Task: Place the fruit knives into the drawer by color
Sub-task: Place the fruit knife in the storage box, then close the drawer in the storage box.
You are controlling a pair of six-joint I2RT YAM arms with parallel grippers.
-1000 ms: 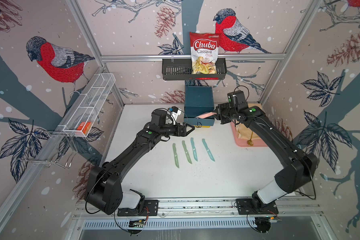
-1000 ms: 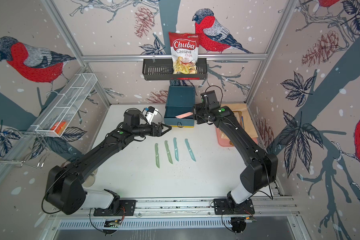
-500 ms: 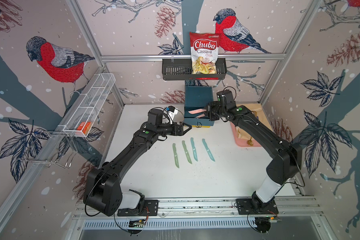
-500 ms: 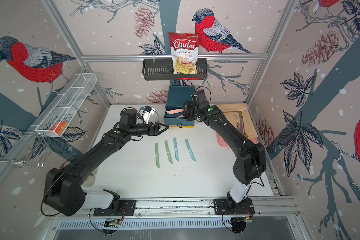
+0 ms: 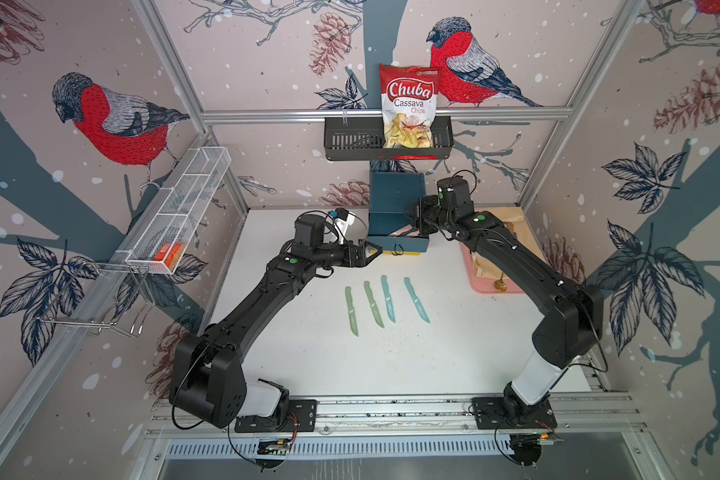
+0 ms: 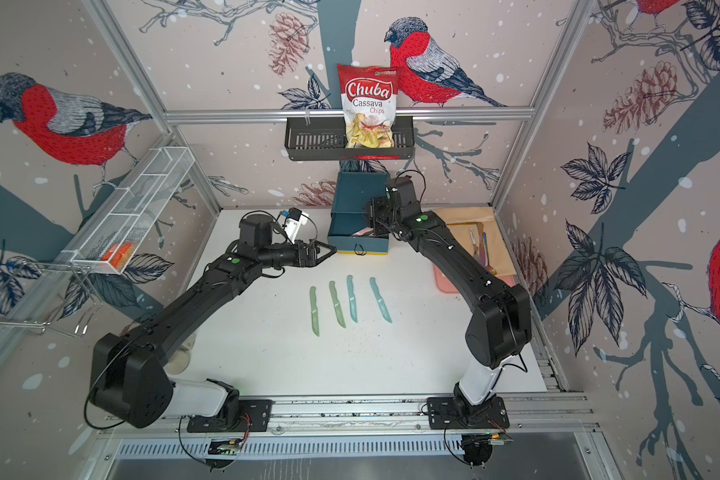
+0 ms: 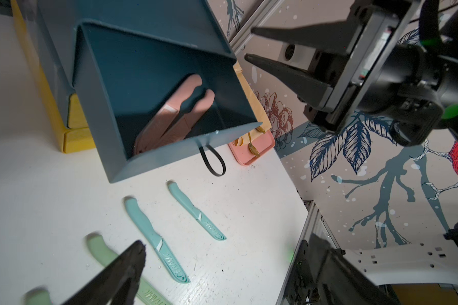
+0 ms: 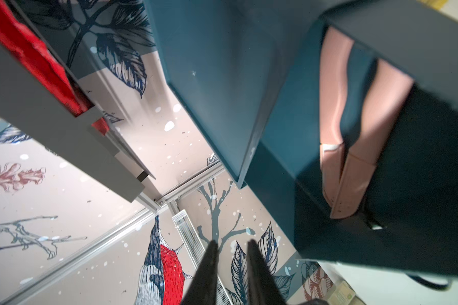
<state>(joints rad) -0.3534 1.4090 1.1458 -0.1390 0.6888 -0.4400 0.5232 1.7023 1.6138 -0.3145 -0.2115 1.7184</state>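
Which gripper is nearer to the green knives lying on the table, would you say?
Left. The left gripper hovers just behind the green knives; the right gripper is farther back, beside the open teal drawer.
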